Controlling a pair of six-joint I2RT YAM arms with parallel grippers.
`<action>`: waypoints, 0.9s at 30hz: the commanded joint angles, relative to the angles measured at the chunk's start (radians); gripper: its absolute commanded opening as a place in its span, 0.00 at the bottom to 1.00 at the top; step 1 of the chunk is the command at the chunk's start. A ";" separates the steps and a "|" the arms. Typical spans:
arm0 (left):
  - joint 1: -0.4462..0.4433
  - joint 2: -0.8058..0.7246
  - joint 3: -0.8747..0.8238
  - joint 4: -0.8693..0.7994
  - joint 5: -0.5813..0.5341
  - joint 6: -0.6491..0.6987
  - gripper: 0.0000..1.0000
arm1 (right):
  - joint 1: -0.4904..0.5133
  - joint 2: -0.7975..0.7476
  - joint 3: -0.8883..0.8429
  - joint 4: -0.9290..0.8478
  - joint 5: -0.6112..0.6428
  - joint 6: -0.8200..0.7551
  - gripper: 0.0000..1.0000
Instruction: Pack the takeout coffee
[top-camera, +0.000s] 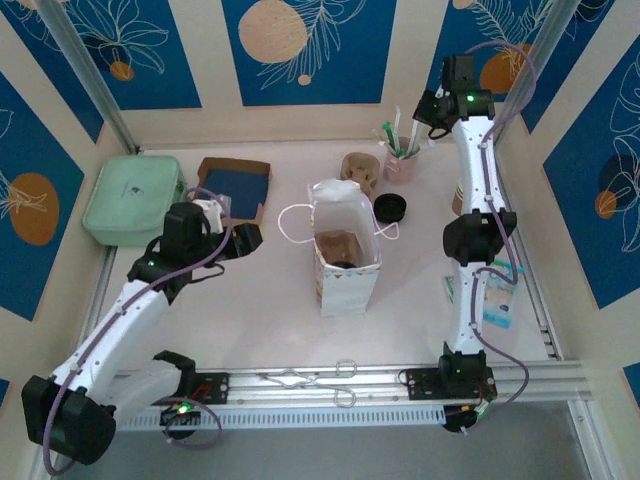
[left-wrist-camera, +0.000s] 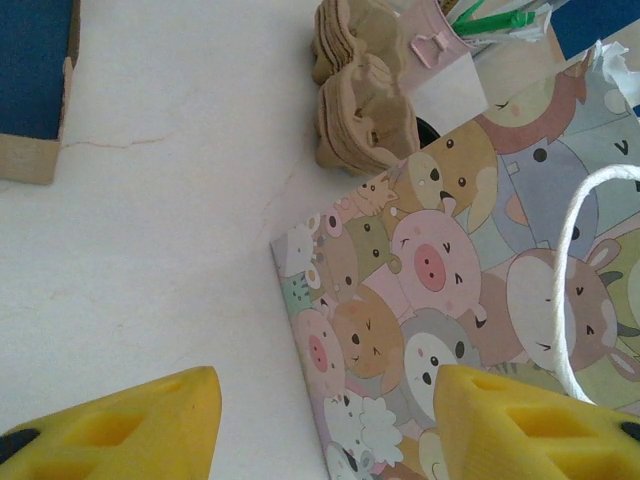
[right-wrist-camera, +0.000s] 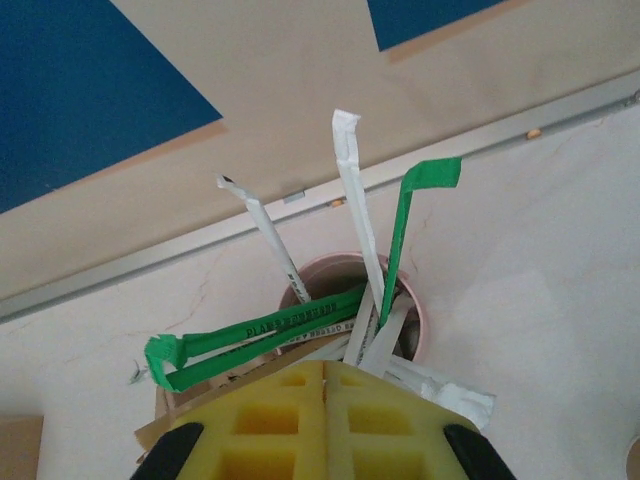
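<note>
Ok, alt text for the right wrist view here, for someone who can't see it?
The right gripper, yellow and pressed shut, hangs just above a pink cup stuffed with paper-wrapped straws, some white, some green. The cup stands on a pale table near a wall with blue panels; no straw is pinched.

Cream walls (top-camera: 212, 118) are closing in the white tabletop (top-camera: 250, 310) on three sides, each one carrying deep blue panels (top-camera: 330, 60) with pale leaf outlines and tan discs (top-camera: 272, 30) (the side ones look more orange). Slanted aluminium posts (top-camera: 88, 80) are rising at the back corners, and an aluminium rail (top-camera: 380, 376) is running along the near edge. Soft, even light is falling, casting faint shadows. Hairline cracks (left-wrist-camera: 100, 143) are showing in the tabletop.
</note>
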 joint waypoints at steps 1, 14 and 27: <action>0.011 -0.021 0.013 -0.019 -0.008 0.029 0.59 | 0.009 -0.054 0.032 -0.013 0.019 -0.023 0.01; 0.011 -0.046 0.006 -0.035 -0.023 0.038 0.59 | 0.046 -0.127 0.026 -0.047 0.094 -0.056 0.00; 0.011 -0.052 -0.003 -0.025 -0.002 0.028 0.58 | 0.095 -0.239 -0.011 -0.056 0.153 -0.078 0.00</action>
